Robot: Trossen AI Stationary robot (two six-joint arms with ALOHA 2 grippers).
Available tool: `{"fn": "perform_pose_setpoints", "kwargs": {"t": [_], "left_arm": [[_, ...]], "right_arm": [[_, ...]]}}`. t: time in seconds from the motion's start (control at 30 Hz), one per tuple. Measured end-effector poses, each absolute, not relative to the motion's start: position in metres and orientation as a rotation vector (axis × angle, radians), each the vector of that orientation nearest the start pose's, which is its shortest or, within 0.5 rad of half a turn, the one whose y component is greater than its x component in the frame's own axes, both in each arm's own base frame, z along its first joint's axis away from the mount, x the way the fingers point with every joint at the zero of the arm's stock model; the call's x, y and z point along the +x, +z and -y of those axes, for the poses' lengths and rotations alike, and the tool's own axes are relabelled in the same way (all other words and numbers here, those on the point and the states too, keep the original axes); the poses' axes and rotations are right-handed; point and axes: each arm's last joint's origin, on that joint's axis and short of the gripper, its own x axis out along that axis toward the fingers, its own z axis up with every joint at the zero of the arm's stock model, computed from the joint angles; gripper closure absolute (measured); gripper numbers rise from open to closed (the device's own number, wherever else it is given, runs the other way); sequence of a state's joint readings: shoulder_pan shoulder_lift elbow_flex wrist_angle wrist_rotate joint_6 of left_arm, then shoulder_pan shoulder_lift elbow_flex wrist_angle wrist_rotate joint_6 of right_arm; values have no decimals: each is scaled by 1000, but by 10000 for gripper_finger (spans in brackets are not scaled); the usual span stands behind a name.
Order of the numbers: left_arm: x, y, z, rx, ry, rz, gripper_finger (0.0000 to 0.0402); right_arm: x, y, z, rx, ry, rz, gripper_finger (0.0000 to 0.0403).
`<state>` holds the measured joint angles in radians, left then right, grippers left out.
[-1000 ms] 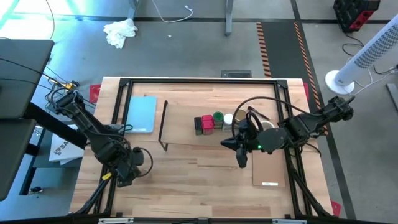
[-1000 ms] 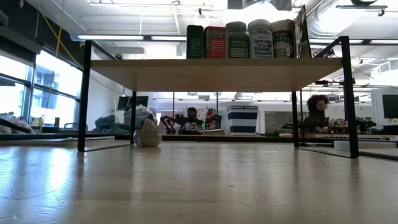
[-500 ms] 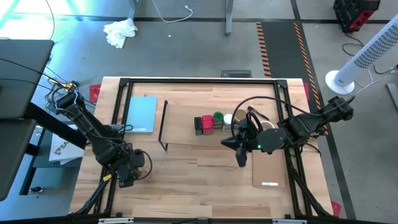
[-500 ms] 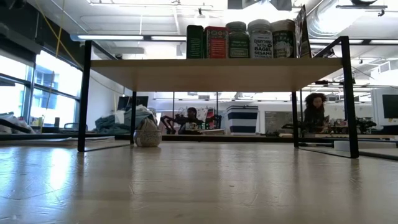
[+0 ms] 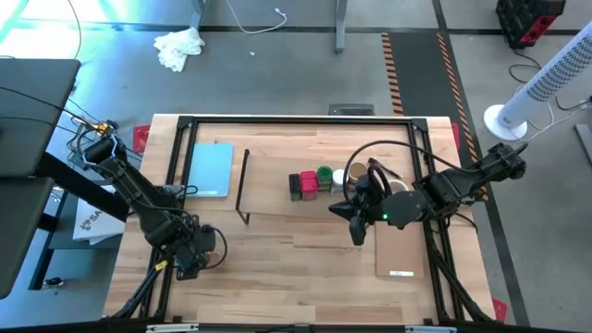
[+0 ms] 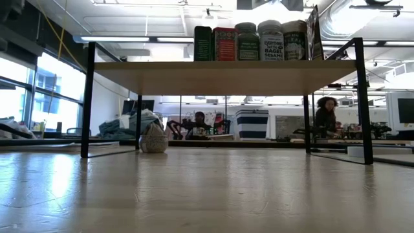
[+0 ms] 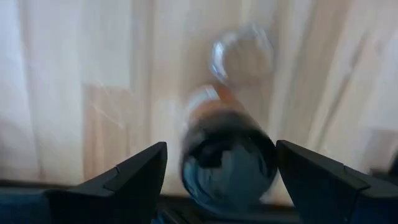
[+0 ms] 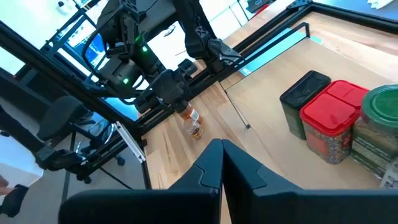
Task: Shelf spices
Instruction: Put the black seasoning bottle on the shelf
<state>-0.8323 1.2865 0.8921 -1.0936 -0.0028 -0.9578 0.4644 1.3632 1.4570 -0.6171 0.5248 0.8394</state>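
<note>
At the near left of the table (image 5: pixel 305 277), the left gripper (image 5: pixel 190 264) points down with its fingers (image 7: pixel 124 183) spread wide on either side of a small dark-capped spice jar (image 7: pixel 227 149); the jar sits between them, but whether they are pressing on it cannot be told. In the right wrist view that jar (image 8: pixel 191 121) stands upright on the wood just below the left gripper. The right gripper (image 5: pixel 359 233), fingers closed together and holding nothing, hovers at the near edge of the shelf (image 5: pixel 277 199), which stands in the middle of the table. On the shelf's plank a row of spices stands side by side: a dark green tin (image 8: pixel 305 102), a red-topped tin (image 8: pixel 333 121), and a green-lidded jar (image 8: pixel 379 130) to their right, with more beyond.
</note>
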Motion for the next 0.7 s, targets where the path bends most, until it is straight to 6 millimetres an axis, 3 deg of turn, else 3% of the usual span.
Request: {"fn": "perform_pose_setpoints", "kwargs": {"t": [0.13, 0.27, 0.43, 0.53, 0.63, 0.7], "left_arm": [[139, 220, 149, -111, 88, -1445, 105], [137, 204, 150, -169, 29, -1488, 113], [137, 199, 151, -220, 14, -1515, 160], [139, 205, 149, -215, 25, -1519, 212], [141, 221, 148, -214, 31, -1525, 214], [143, 242, 147, -237, 16, -1500, 214]], "right_arm": [[260, 398, -114, 568, -268, -392, 403], [261, 398, -112, 569, -277, -392, 403], [260, 396, -112, 594, -286, -406, 403], [260, 395, -111, 601, -294, -415, 403], [259, 394, -111, 595, -299, -420, 403], [259, 394, -111, 593, -301, -423, 403]]}}
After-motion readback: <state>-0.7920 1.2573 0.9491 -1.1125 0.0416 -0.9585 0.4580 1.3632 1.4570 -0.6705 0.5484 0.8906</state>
